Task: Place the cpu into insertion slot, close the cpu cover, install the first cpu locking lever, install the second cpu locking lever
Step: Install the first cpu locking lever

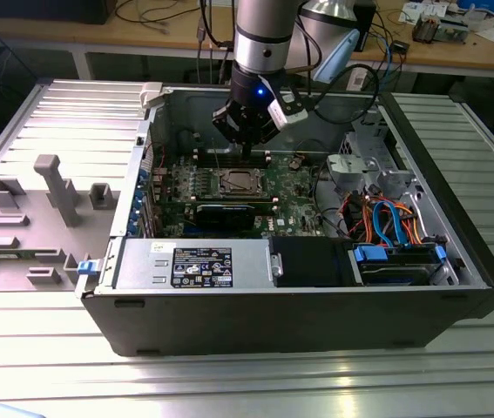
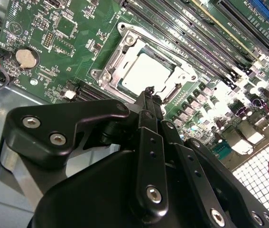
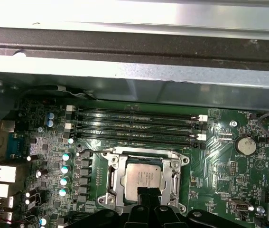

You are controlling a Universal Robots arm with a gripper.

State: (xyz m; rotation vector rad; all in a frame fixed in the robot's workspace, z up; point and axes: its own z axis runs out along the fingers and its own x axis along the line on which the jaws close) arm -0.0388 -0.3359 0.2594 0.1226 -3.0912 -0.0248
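Note:
The cpu lies flat in the insertion slot on the green board, its dull silver top showing. The cpu cover, a silvery frame, lies down around the chip. My gripper hangs just above the socket with its black fingers shut together and nothing between them. In both wrist views the fingertips overlap the chip's edge. I cannot tell how the locking levers stand.
Long black memory slots run beside the socket. A coin battery sits on the board. The case wall rises behind the memory slots. The power supply and a drive bay with orange and blue cables fill the case's front and right in the exterior view.

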